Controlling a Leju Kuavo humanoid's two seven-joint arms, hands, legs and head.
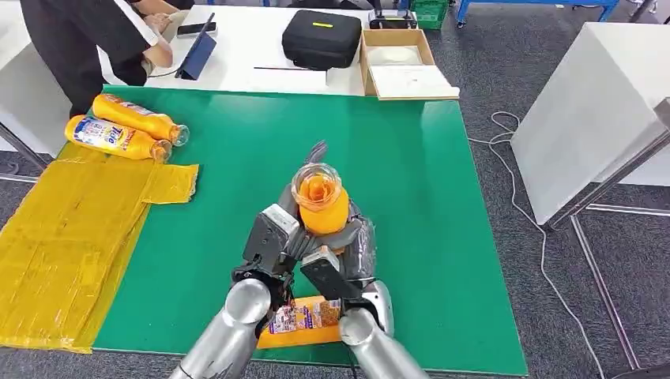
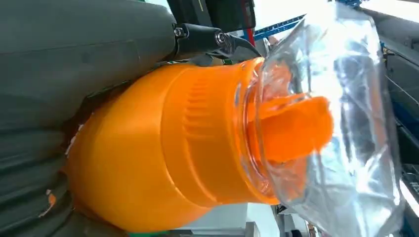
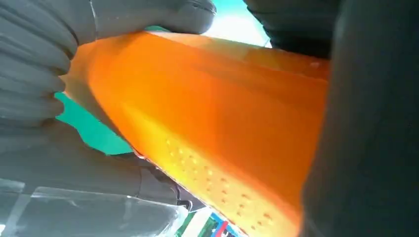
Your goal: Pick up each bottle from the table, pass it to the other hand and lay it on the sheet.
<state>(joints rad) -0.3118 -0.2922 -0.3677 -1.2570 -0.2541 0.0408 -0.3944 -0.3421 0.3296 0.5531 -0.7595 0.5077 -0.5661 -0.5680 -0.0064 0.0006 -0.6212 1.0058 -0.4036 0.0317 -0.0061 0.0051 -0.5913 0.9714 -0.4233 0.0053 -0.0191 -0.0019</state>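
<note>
Right up close, both hands are wrapped around one orange bottle (image 1: 320, 207), upright above the green table (image 1: 411, 205), clear cap up. Left hand (image 1: 272, 237) grips its side, the grey thumb (image 2: 89, 44) pressed along the orange shoulder. Right hand (image 1: 348, 253) clasps the body too, grey fingers (image 3: 34, 59) curled over the ribbed orange plastic. Neither has let go — it's a shared hold, mid-air, over the middle of the table. Off to the left, the yellow sheet (image 1: 71, 237) drapes over the table edge, and two more orange bottles (image 1: 126, 126) lie on their sides at its far end, side by side. Further back, a person (image 1: 95, 39) leans at a white table (image 1: 245, 55) with a black case (image 1: 321, 38) and an open cardboard box (image 1: 399, 59).
</note>
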